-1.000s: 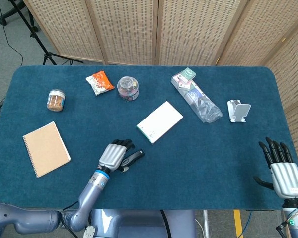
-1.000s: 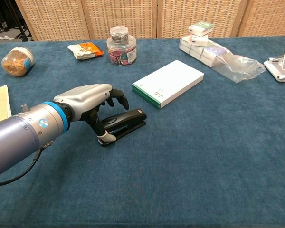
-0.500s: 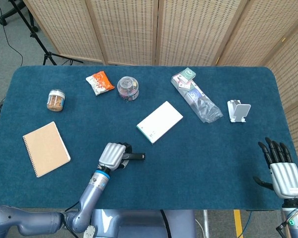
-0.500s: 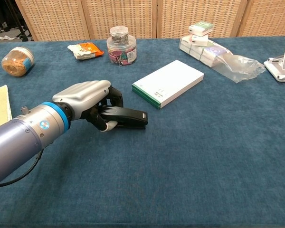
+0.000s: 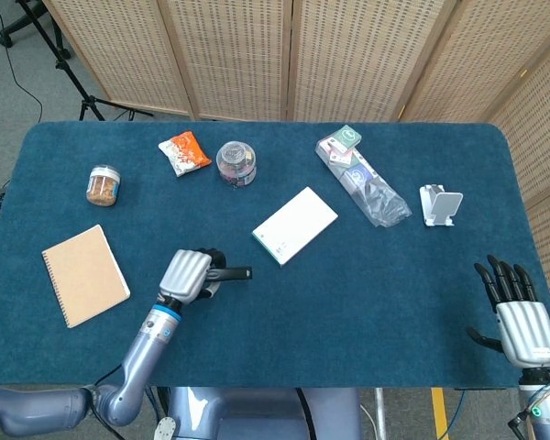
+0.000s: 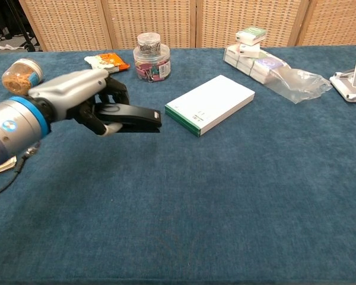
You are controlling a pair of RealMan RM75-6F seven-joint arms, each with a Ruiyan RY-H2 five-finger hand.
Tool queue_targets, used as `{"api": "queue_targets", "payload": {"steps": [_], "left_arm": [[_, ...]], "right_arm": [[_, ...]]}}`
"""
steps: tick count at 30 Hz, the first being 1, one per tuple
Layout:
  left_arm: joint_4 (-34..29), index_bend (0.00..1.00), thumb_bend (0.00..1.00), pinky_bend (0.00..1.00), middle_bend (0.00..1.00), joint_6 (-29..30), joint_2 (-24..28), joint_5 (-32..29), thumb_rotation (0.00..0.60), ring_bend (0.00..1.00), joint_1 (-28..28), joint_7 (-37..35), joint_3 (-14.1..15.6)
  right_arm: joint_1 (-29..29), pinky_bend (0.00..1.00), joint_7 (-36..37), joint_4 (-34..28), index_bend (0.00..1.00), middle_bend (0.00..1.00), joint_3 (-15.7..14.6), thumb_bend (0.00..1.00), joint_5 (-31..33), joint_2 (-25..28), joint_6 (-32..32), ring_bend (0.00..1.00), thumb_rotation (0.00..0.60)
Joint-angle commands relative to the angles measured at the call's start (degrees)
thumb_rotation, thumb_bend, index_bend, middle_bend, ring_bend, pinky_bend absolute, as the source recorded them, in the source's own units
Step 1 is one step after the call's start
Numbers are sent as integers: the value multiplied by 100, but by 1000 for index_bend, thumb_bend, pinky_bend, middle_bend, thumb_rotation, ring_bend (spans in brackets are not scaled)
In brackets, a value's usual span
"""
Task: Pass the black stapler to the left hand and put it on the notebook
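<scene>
My left hand [image 5: 187, 274] [image 6: 86, 101] grips the black stapler [image 5: 229, 274] [image 6: 133, 117] and holds it above the table, its nose pointing right. The brown spiral notebook [image 5: 84, 274] lies flat near the table's left edge, left of that hand; in the chest view only its corner [image 6: 0, 167] shows under my left forearm. My right hand [image 5: 515, 310] is at the table's front right corner, fingers spread, holding nothing. It does not show in the chest view.
A white pad [image 5: 295, 225] [image 6: 210, 103] lies just right of the stapler. Behind stand a jar of clips [image 5: 236, 163] [image 6: 152, 56], a snack packet [image 5: 184, 152], a brown-filled jar [image 5: 103, 185] [image 6: 22, 75], a bag of boxes [image 5: 360, 176] and a white stand [image 5: 439, 203].
My left hand closed on the stapler, lifted it off the table and carried it left, toward the notebook. The right hand stayed put.
</scene>
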Motion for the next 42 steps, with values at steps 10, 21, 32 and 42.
{"api": "queue_targets", "payload": {"steps": [10,21,32,42], "left_arm": [[433,670,555,585,524,117,2601,1541,600,516,1295,-2968,904],[2731,672,557,585,524,42,2259,2517,600,516,1667,-5484,1509],[4174,678,551,585,524,-97,1674,2961,600,515,1600,-6367,1685],[4749,672,464,561,491,-230,1302,2977,600,492,1590,-6276,1662]], "right_arm": [[-12,33,-107,-91,10,0,-13,0,-93,-16,-35,0,600],[-35,33,-156,-144,21,0,-15,0,-150,-16,-31,0,600],[-28,32,-285,-133,21,0,-3,0,-123,-75,-112,0,600],[-34,33,-309,-135,20,0,10,0,-109,-90,-141,0,600]]}}
